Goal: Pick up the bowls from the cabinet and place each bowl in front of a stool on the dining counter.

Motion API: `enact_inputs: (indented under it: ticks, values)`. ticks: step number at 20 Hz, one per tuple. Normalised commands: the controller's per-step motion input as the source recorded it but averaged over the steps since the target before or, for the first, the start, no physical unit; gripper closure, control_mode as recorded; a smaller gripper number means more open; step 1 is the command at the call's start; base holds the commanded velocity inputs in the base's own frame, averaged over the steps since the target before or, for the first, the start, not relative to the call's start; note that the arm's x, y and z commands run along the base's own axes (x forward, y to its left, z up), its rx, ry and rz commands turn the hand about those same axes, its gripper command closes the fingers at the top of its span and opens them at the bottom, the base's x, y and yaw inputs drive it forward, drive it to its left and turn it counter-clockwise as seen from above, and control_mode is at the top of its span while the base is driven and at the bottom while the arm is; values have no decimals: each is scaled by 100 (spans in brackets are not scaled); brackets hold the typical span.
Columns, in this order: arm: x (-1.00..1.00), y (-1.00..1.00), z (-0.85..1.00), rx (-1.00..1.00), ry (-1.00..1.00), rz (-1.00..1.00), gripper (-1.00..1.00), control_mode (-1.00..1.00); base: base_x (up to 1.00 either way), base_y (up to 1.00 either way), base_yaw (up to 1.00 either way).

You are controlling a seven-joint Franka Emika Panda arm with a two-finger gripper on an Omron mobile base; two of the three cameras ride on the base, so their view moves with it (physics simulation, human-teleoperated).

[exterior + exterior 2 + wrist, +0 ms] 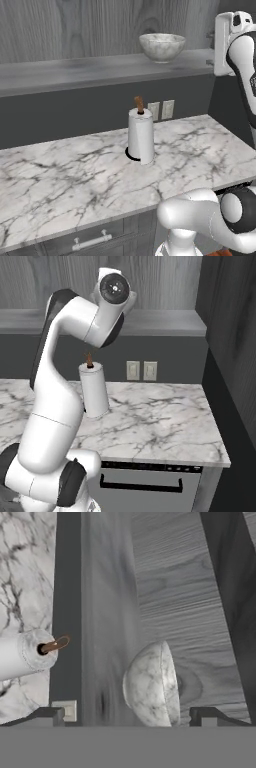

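Clearly the marbled stone bowl (pixel 162 47) on the cabinet shelf (pixel 75 72) looks heavy, rigid and slick; the gripper (pixel 127 714), spread wide, probably should pinch its rim.

no readable text, labels, brands, numbers, signs anywhere
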Motion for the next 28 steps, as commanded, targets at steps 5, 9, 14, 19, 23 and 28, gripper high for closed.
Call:
enact_inputs:
  ticks: [5,9,14,19,23,28]
  values:
    - [35,0,0,-2,0,0,-100,-100,0,0,0]
    - [38,0,0,-2,0,0,-100,-100,0,0,0]
    - [36,0,-2,-3,0,0,-100,-100,0,0,0]
    - [40,0,-7,-3,0,0,-100,-100,0,0,0]
    - [44,0,-11,-2,0,0,-100,-100,0,0,0]
    - [44,0,-2,-4,0,0,-100,-100,0,0,0]
